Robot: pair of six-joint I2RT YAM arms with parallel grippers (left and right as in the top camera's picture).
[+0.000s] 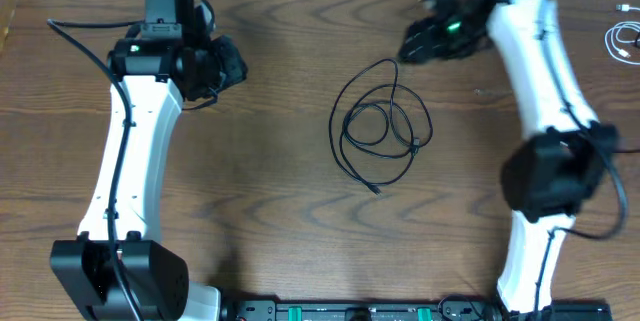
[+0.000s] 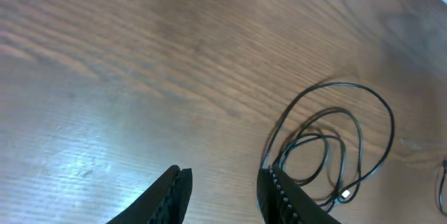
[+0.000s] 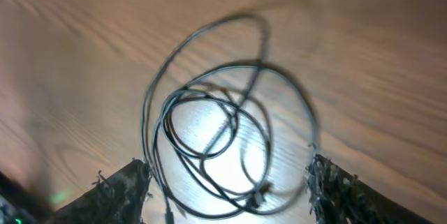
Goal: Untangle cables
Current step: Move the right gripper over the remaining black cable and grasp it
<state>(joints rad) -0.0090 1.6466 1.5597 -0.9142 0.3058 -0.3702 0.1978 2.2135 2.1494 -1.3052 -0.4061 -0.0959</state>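
1. Near edge of the table (image 1: 280, 261): both arm bases sit here. The L arm (image 1: 130, 151) and the R arm (image 1: 540, 71) are white and reach away toward the far side.
2. Mid table: the black cables (image 1: 380, 121) lie flat on the wood in one messy pile of loops. Can't tell how many cords are in it. A small plug end (image 1: 376, 191) sticks out on the near side. Nothing is touching the pile.
3. Left of the pile, well apart from it: the L gripper (image 2: 223, 175), over bare wood. Its 2 fingers have a middle-size gap between them and hold nothing. Its cam sees the pile off to one side.
4. Just past the pile, on the far right side: the R gripper (image 3: 228, 168), pointed at the loops. Its fingers are spread wide w/ nothing in them. Its cam pic is blurry, but the pile shows between the 2 fingers.
5. Far right corner: the white cable (image 1: 625, 39), in small loops by the table edge, well apart from the black pile.
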